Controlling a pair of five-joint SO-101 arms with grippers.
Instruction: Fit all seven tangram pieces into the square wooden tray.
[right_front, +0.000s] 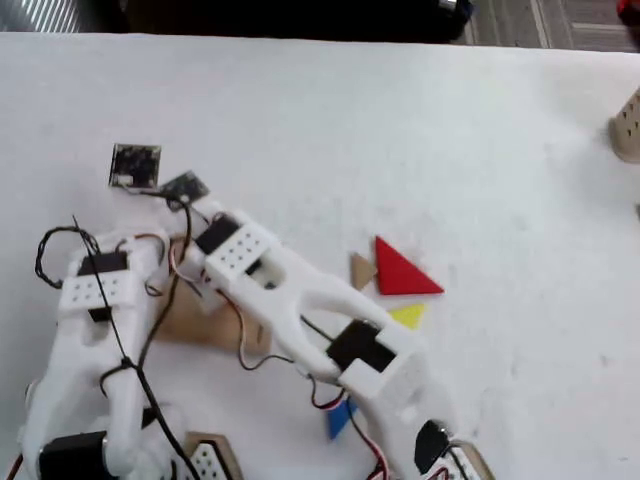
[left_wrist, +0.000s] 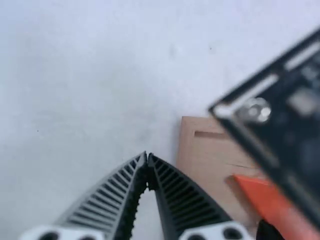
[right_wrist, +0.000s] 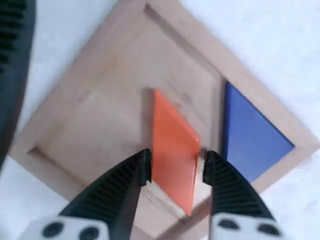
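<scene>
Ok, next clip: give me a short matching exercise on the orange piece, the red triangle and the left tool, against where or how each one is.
Things:
1. orange piece
2. red triangle
3. left tool

Places or states:
A. lying on the table, outside the tray
B. shut, holding nothing
C. between the fingers of the right tool, over the tray

Pairs: 1-C, 2-A, 3-B

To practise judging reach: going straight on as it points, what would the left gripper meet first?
Likely the bare white table, just beside the wooden tray; depth is unclear.
</scene>
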